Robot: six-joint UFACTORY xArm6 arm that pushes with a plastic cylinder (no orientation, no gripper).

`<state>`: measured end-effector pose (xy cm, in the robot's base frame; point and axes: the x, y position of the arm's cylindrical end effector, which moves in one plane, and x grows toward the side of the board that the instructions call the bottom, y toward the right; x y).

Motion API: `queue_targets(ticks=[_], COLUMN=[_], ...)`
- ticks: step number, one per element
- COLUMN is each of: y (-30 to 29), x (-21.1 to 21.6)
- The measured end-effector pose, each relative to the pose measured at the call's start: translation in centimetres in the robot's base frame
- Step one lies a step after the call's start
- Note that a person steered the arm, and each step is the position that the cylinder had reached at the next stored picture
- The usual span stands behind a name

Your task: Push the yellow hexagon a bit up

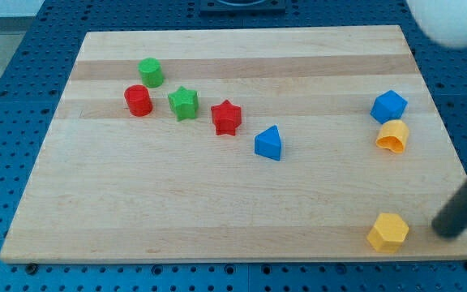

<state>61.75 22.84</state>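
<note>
Tip: my tip (443, 231), lower end of a dark rod entering from the view's right edge; no fingers on it, just a plain rod end, holding nothing.
Yellow hexagon: yellow hexagon (388, 231) at the view's bottom right of the board (217, 203), close to the bottom edge; tip lies just to its right, a small gap between, not touching.
Right cluster: blue block (389, 106) with a yellow-orange block (393, 136) just below it, well above the hexagon.
Centre: blue triangle-like block (269, 143).
Upper left: red star (226, 118), green star (183, 103), red cylinder (138, 100), green block (151, 72).
</note>
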Motion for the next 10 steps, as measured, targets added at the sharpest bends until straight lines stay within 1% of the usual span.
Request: queue_targets(ticks=[1,2,3,4,5,6,8,9,10], y=[-0.5,-6.0,-9.0,-12.4,-12.5,-9.0,-9.8,-7.5,-6.9], x=[0.1,0.0,-1.5,0.1,-4.7,-5.8,-2.9,-6.2,-6.8])
